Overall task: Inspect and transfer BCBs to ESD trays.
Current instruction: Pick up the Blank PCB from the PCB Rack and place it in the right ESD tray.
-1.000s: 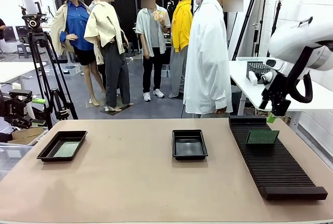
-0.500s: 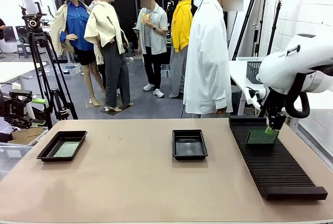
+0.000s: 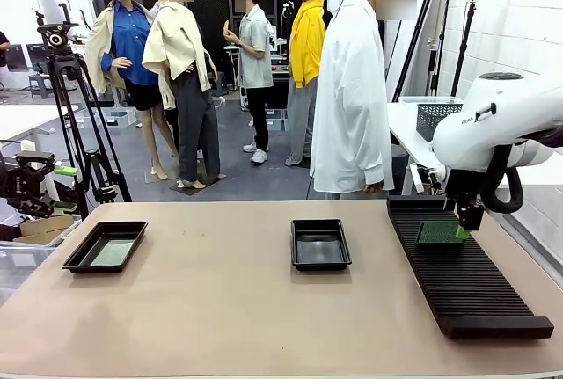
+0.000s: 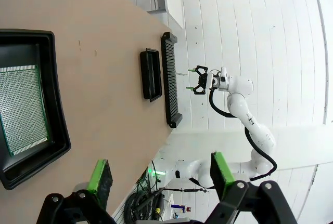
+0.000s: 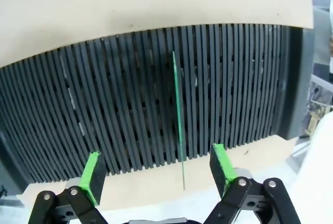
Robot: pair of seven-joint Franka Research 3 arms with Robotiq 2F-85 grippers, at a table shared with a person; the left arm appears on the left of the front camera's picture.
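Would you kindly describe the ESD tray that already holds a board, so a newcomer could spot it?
Start at the tan table and look to the robot's left end. The black tray there lies far from the slotted rack. Unlike the matching tray at mid-table, its floor carries a green BCB.

This looks like a robotics lab: a white robot arm (image 3: 506, 124) reaches over a bare tan counter (image 3: 220, 309), and a camera tripod (image 3: 69, 89) stands far left. Beyond are grey floor, a white work table (image 3: 418, 146) and standing people.
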